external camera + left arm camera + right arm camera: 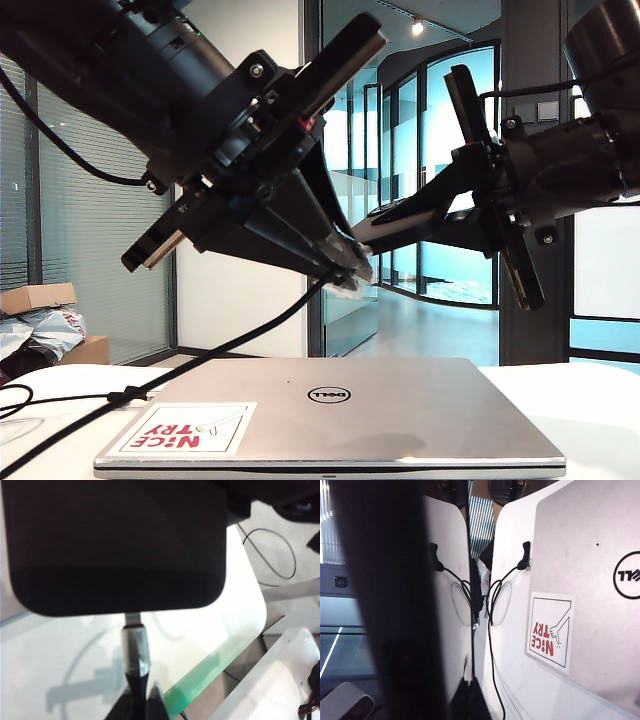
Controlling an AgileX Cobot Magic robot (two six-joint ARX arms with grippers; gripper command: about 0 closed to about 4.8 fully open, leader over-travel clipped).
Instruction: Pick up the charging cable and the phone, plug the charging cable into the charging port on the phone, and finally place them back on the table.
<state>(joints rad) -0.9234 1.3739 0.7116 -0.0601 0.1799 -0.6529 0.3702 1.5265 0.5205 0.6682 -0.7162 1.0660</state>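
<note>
The left end effector (345,268), clamped on the charging cable (135,652), meets the phone (117,545) gripped by the right end effector (385,225), above the laptop (400,410) at 12 o'clock. Plugging appears underway: the plug sits at the port. Next, I judge, the left one lets go of the plug.

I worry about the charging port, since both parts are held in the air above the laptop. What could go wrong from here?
1. The plug in the left tool shows bare metal at the edge of the phone; an off-axis push might bend it.
2. The charging cable trails across the laptop to the table and could snag when lowered.
3. If the right tool slips, the phone lands on the laptop.
</note>
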